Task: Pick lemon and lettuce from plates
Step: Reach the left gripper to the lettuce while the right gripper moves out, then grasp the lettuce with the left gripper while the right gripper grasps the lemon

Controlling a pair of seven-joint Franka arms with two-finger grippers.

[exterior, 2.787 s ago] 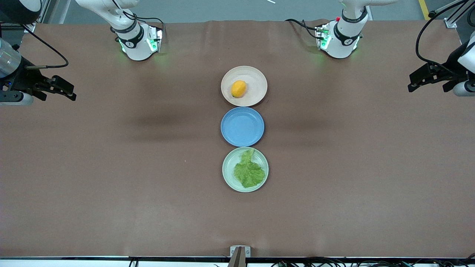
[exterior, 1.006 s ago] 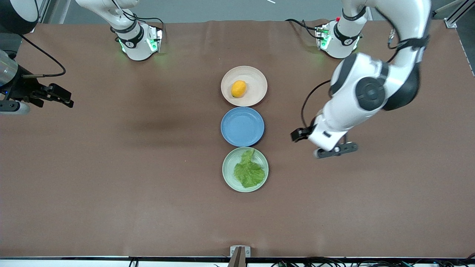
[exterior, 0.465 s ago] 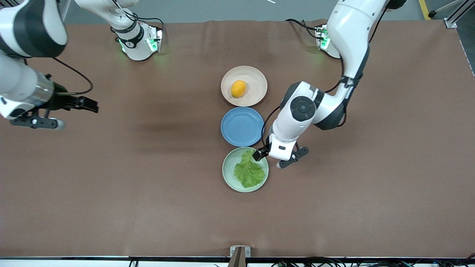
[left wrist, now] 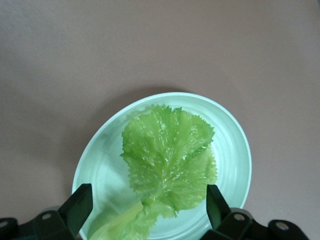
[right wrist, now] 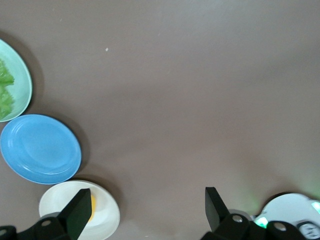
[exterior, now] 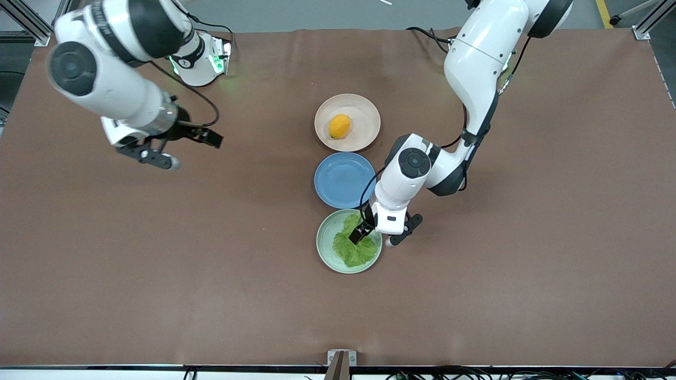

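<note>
We hover our spread, empty left gripper (exterior: 368,234) over the crinkled green lettuce leaf (exterior: 355,248); our right gripper (exterior: 196,137), also wide and empty, sits at nine o'clock of the small yellow-orange lemon (exterior: 339,126). Nothing lifted yet.

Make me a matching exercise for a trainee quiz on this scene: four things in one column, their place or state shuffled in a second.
Things
1. lemon
2. lettuce
3. blue plate
4. right gripper

Place or state
A. holds nothing, between the other two plates
B. open over bare table
C. on the beige-pink plate
D. on the mint green plate, under the open left gripper

Pairs: 1-C, 2-D, 3-A, 4-B
</note>
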